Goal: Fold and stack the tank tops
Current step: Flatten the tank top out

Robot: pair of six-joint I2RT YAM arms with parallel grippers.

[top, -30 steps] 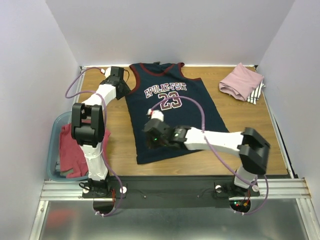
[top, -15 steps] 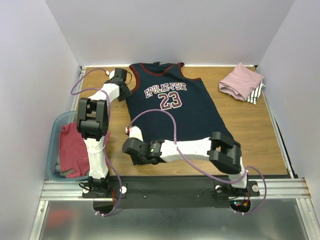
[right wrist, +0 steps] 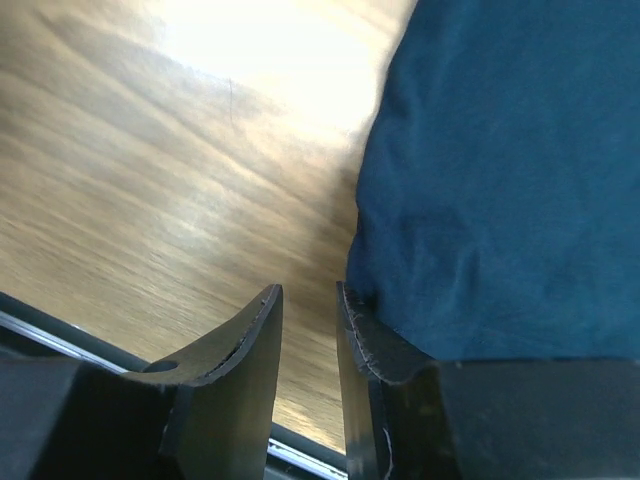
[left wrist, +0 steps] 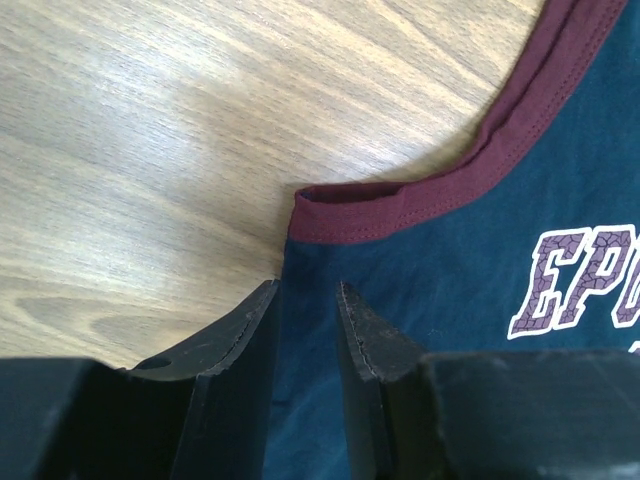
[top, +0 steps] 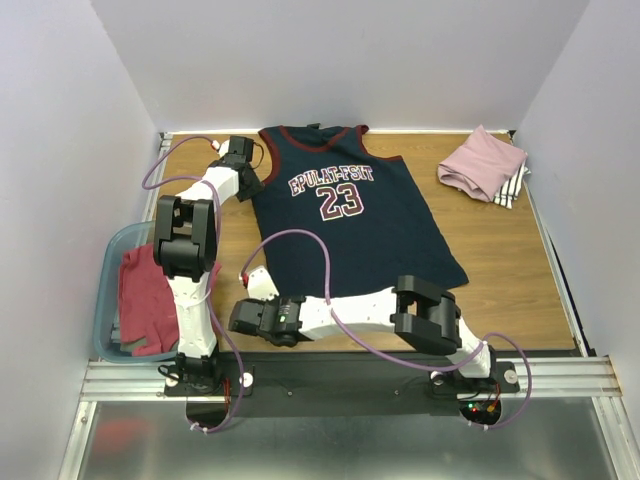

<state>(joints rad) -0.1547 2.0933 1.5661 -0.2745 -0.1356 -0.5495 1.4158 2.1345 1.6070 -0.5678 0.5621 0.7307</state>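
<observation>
A: Where is the top you want folded?

B: Your navy jersey tank top with maroon trim (top: 350,230) lies spread flat, its white-outlined maroon "23" facing up. It is in the middle of the wooden table (top: 500,270), neck toward the far wall. A folded dusty pink top (top: 482,163) sits on a white black-striped one (top: 514,188) at the far right corner. The red tops (top: 140,300) lie in the translucent teal plastic tub (top: 108,262) beside the table's left edge.

A: And the pincers?

B: Your left gripper (left wrist: 308,290) stands over the jersey's side edge just below the armhole. Its jaws are parted a little, with the cloth edge running flat between them and nothing pinched that I can see. Your right gripper (right wrist: 310,290) is down at the near left hem corner. Its jaws are likewise apart with bare wood between them, and the cloth lies just beside one finger.

A: How will it handle?

B: I'd judge it light, limp and a bit slick (jersey cloth tends to slide on wood), so it should sag and drag rather than hold its shape. Take it along that one side, at the armhole seam and at the hem corner. The doubled trim gives you more to bite there. Lift both ends together so the fold lands straight.
</observation>
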